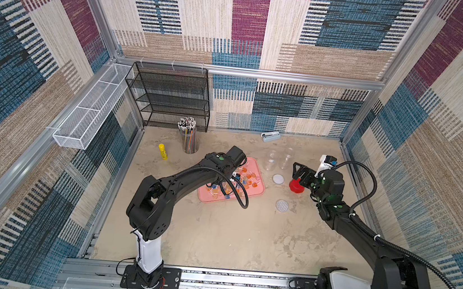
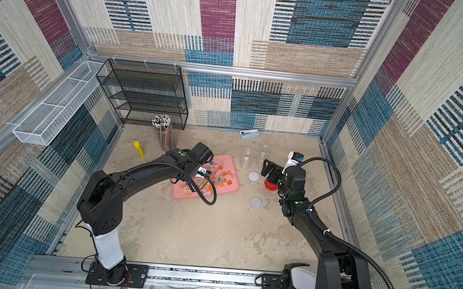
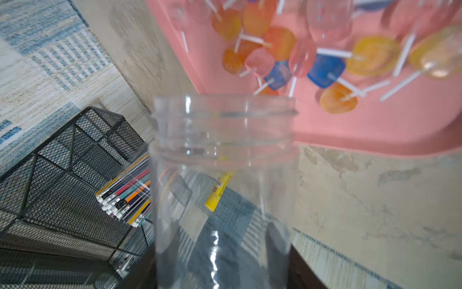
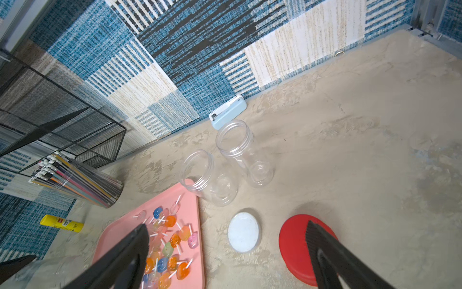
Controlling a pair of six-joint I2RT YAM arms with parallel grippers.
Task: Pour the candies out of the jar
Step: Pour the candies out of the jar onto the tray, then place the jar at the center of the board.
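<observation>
In the left wrist view a clear, empty jar [image 3: 222,175] fills the middle, with my left gripper [image 3: 222,275] shut on its body and its open mouth turned towards the pink tray [image 3: 350,130]. The candies [image 3: 322,70], lollipops in orange, blue, yellow and pink on white sticks, lie spread over the tray [image 1: 253,165] in both top views. The left arm hides most of the jar from above. My right gripper [image 4: 226,226] hangs open and holds nothing. It is above the red lid [image 4: 297,247], to the right of the tray.
Two empty clear jars [image 1: 271,161] [image 1: 287,157] stand behind a white lid [image 1: 278,179]. A mesh-patterned lid [image 1: 282,205] lies nearer the front. A pencil holder [image 1: 188,137], yellow glue stick [image 1: 163,151], black mesh shelf [image 1: 170,97] and pale blue stapler [image 1: 270,136] line the back.
</observation>
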